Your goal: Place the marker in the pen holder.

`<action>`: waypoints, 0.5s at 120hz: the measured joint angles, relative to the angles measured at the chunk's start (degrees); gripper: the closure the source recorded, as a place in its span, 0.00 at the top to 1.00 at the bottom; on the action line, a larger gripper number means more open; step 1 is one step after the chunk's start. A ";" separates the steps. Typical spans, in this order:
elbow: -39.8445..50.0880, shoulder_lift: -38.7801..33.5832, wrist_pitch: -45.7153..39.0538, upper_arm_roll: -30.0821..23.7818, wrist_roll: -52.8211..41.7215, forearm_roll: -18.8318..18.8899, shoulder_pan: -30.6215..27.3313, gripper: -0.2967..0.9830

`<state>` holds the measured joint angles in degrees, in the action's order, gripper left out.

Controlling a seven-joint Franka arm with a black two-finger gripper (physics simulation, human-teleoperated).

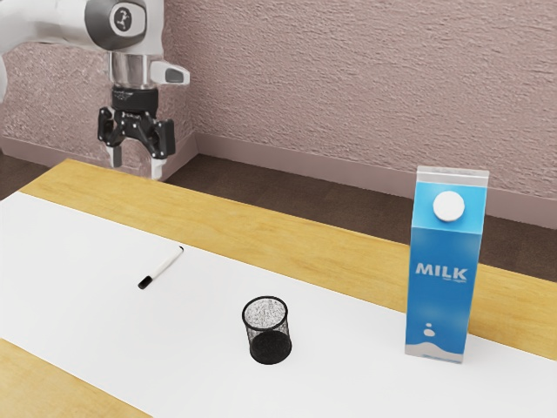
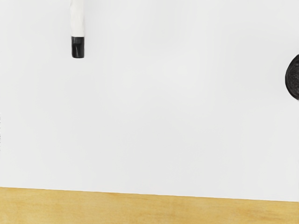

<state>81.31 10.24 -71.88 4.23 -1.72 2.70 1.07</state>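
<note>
My gripper [image 1: 137, 165] is open and raised high near the table's far edge, at the exterior view's upper left, with nothing between its fingers. Below it, the white marker [image 1: 164, 266] with a black cap lies flat on the white table covering. In the wrist view part of the marker [image 2: 77, 21] appears, black cap included. The black mesh pen holder [image 1: 268, 331] stands upright, apart from the marker, toward the exterior view's right; a piece of its dark round form [image 2: 293, 77] is in the wrist view.
A tall blue milk carton [image 1: 442, 270] stands beyond the pen holder, toward the exterior view's right. The white covering [image 1: 104, 322] runs along the wooden table [image 1: 222, 228]. A textured wall [image 1: 348, 87] rises behind.
</note>
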 joint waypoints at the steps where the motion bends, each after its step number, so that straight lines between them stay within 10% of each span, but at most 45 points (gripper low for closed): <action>1: -0.02 0.01 -0.59 0.00 0.01 -0.03 0.02 0.77; 25: 1.07 -0.61 -10.11 0.04 0.12 -0.68 0.11 0.77; 60: 25.60 -2.40 -30.26 2.68 0.08 -1.00 0.04 0.77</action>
<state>106.91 7.84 -102.13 6.91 -1.64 1.70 1.10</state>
